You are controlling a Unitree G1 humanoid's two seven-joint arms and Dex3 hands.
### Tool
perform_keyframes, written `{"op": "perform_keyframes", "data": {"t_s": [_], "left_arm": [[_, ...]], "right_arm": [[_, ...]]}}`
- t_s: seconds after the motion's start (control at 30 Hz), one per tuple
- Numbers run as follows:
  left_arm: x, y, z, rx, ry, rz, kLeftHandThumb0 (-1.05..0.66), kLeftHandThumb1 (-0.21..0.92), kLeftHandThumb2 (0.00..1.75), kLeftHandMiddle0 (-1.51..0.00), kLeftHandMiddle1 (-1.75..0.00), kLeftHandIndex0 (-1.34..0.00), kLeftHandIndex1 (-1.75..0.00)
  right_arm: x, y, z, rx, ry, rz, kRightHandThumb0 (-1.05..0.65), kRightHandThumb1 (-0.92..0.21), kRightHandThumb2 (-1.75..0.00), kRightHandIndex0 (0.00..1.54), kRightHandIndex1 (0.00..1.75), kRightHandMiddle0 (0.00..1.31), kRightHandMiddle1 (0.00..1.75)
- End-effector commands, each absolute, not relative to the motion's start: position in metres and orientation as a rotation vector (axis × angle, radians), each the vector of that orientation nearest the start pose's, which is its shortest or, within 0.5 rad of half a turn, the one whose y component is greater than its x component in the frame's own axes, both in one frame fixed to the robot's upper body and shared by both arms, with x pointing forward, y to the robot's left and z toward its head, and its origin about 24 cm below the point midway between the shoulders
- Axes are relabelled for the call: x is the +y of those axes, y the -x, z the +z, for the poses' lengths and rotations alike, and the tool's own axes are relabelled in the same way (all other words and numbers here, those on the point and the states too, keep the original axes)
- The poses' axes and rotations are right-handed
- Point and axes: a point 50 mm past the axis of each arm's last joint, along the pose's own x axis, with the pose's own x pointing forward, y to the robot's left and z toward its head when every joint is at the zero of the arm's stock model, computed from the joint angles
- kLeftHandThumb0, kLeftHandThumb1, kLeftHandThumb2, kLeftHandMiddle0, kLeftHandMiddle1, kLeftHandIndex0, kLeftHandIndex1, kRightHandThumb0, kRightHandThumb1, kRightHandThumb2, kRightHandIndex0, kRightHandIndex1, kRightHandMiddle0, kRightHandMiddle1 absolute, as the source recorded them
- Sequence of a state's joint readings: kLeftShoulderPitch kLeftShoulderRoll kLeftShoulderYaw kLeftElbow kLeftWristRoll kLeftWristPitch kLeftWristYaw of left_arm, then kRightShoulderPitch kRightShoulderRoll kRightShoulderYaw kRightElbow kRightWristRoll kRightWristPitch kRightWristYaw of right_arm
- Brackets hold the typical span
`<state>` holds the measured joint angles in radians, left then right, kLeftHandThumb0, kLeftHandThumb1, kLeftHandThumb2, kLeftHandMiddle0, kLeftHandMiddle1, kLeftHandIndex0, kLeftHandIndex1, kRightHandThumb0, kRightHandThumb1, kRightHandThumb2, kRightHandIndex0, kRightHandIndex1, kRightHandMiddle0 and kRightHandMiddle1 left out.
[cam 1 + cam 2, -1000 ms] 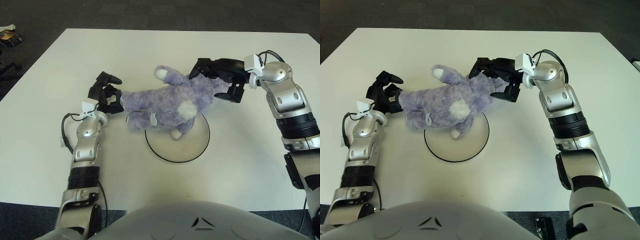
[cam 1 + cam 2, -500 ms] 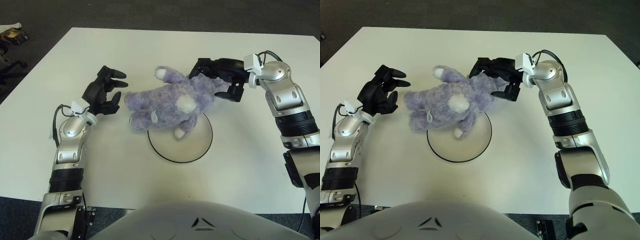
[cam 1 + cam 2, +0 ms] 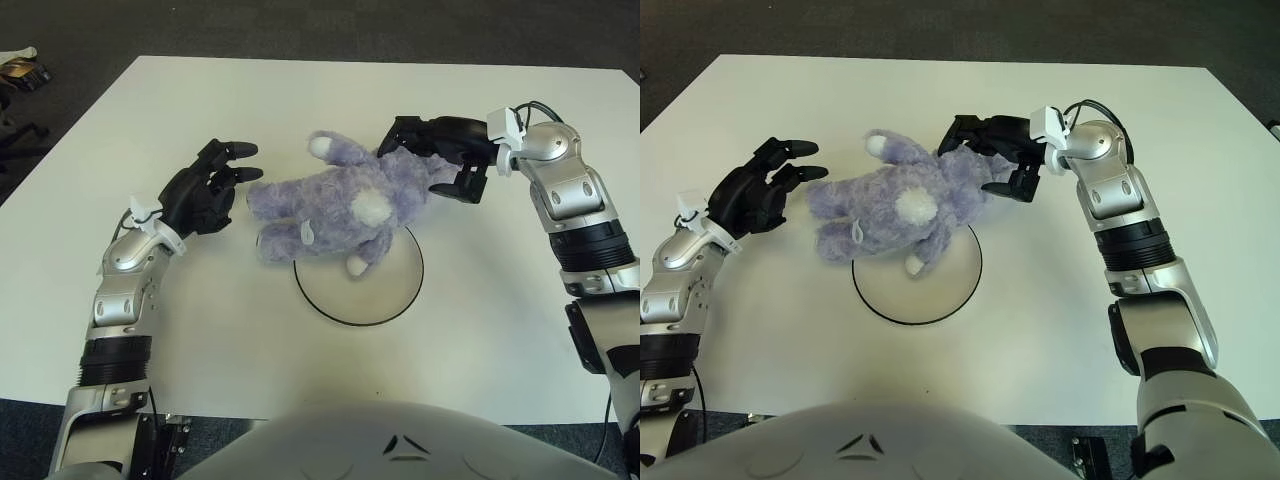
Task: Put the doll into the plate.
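Right hand (image 3: 435, 165) grips the doll (image 3: 335, 205) at its far end. Doll lies partly over the plate (image 3: 385, 305). Left hand (image 3: 205, 190) open, fingers spread, holding nothing, just left of the doll.

Left hand (image 3: 205, 188) hovering with fingers (image 3: 232, 150) spread and empty, forearm angling up from lower left. Right hand (image 3: 440, 150) reaching in from the right, elbow bent, fingers (image 3: 400, 130) curling around the doll's (image 3: 335, 205) head end.
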<state>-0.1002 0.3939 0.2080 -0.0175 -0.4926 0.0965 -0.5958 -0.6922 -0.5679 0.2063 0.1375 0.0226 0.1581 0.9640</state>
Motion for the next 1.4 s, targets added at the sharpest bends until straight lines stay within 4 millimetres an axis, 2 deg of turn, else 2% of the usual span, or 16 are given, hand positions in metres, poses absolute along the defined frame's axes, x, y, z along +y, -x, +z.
{"op": "perform_keyframes", "data": {"t_s": [0.0,0.1,0.4,0.63,0.83,1.0,1.13,1.3,1.37], "left_arm": [[0.234,-0.266,0.105,-0.132,0.206,-0.474,-0.88,0.86,0.44,-0.03,-0.89,0.0,-0.83],[0.236,-0.266,0.105,-0.115,0.252,-0.491,-0.9,0.9,0.41,-0.02,-0.88,0.0,-0.8],[0.237,-0.269,0.106,-0.085,0.274,-0.547,-0.95,0.92,0.58,-0.02,-0.84,0.0,-0.72],[0.234,-0.272,0.107,-0.047,0.241,-0.596,-0.95,0.92,0.48,0.0,-0.68,0.0,-0.59],[0.22,-0.272,0.113,-0.04,0.166,-0.627,-0.9,0.92,0.5,-0.05,-0.67,0.0,-0.7],[0.217,-0.272,0.117,-0.06,0.072,-0.635,-0.84,0.92,0.51,-0.1,-0.72,0.0,-0.83],[0.215,-0.272,0.118,-0.063,0.025,-0.643,-0.82,0.92,0.52,-0.12,-0.74,0.0,-0.87],[0.212,-0.273,0.119,-0.066,-0.072,-0.663,-0.85,0.92,0.58,-0.08,-0.73,0.0,-0.79],[0.211,-0.273,0.119,-0.067,-0.118,-0.673,-0.88,0.92,0.6,-0.03,-0.65,0.0,-0.67]], "right_arm": [[-0.146,-0.332,0.183,-0.021,0.746,1.034,0.16,-0.06,-1.48,0.0,0.67,0.0,1.22],[-0.146,-0.332,0.182,-0.023,0.752,1.032,0.15,-0.06,-1.47,0.0,0.67,0.0,1.21],[-0.146,-0.332,0.182,-0.046,0.782,1.041,0.07,-0.07,-1.43,0.0,0.74,0.0,1.23],[-0.148,-0.332,0.183,-0.04,0.774,1.04,0.14,-0.07,-1.45,0.0,0.7,0.0,1.2],[-0.149,-0.332,0.184,-0.041,0.766,1.036,0.13,-0.06,-1.45,0.0,0.68,0.0,1.17],[-0.15,-0.332,0.185,-0.044,0.772,1.034,0.12,-0.06,-1.45,0.0,0.69,0.0,1.18],[-0.15,-0.332,0.185,-0.045,0.771,1.03,0.12,-0.06,-1.45,0.0,0.71,0.0,1.18],[-0.15,-0.332,0.186,-0.04,0.773,1.03,0.11,-0.06,-1.44,0.0,0.69,0.0,1.18],[-0.15,-0.332,0.186,-0.038,0.771,1.032,0.13,-0.06,-1.45,0.0,0.67,0.0,1.17]]}}
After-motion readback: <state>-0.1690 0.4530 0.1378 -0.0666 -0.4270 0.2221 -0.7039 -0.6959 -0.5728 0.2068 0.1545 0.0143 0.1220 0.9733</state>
